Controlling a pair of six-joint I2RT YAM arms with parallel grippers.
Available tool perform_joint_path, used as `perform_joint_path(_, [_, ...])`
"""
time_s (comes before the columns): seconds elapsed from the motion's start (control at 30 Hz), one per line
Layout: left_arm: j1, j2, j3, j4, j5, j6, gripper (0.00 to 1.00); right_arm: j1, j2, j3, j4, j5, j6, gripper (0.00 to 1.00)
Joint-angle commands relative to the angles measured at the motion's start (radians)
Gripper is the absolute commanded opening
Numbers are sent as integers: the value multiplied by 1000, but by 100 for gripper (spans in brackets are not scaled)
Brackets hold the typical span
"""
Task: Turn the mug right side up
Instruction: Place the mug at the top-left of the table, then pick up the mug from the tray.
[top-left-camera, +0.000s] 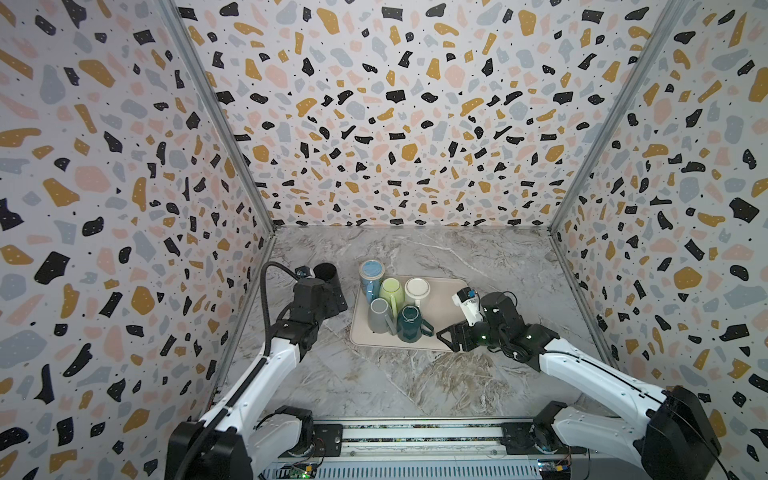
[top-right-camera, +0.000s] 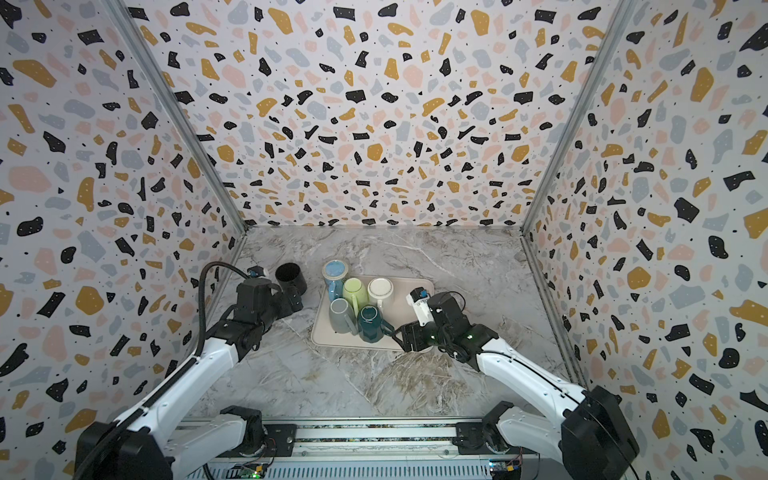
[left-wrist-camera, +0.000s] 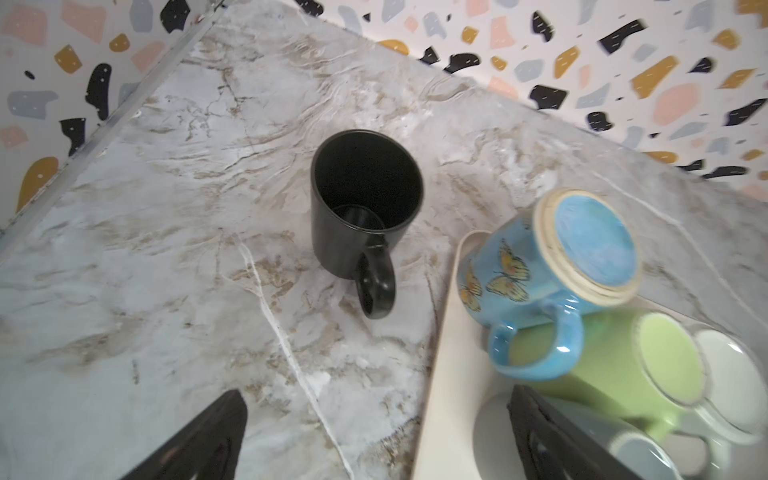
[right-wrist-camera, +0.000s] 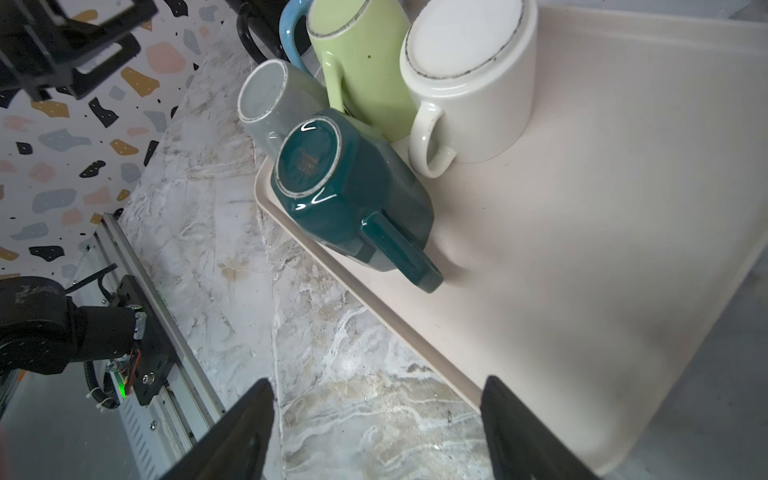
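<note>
Mug (left-wrist-camera: 365, 208) stands upright on worktop (left-wrist-camera: 166, 291) beside the tray (left-wrist-camera: 440, 353); left end effector (left-wrist-camera: 374, 395) and right end effector (right-wrist-camera: 378, 384) both spread wide, empty.

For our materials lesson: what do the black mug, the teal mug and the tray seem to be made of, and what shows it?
Black mug: probably ceramic with a satin black glaze; only a soft sheen on its handle.
Teal mug: glossy glazed ceramic; sharp white highlights and a pale unglazed foot ring.
Tray: likely plastic, matte cream; no glare, rounded moulded rim.
</note>
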Motion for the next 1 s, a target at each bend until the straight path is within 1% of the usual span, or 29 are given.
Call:
perform_joint_path(0.0, [-40,-79,-28,-4,75,-12,100,25,72,66,-55,82,-27,77])
perform_joint_path(0.1, [-59,-130,-35,-30,150,1,100,61,135,123,-62,116,-53,76])
perform_joint_path(0.2, [-147,-152,-15,-68,132,21,100,91,175,161,-67,145,-81,74])
perform_joint_path(0.3, [-228,-169,-29,-45,167,-3,100,109,199,178,-50,158,-115,74])
perform_joint_path(0.4, [-288,-175,-24,-58,165,-6,100,120,222,197,-52,185,-162,74])
perform_joint_path(0.5, [-330,-190,-28,-59,154,-3,100,126,239,214,-59,213,-191,74])
perform_joint_path(0.6, [-358,-194,-24,-72,133,11,100,132,241,216,-46,218,-214,74])
perform_joint_path(0.7, [-375,-189,-11,-109,29,36,100,132,233,201,-16,213,-224,74])
perform_joint_path(0.8, [-374,-189,-21,-91,33,29,100,132,233,175,21,224,-229,74])
perform_joint_path(0.9, [-374,-176,-48,-49,5,12,100,132,249,160,52,228,-237,74])
perform_joint_path(0.97, [-374,-152,-38,-51,-19,14,100,130,274,174,45,215,-236,74])
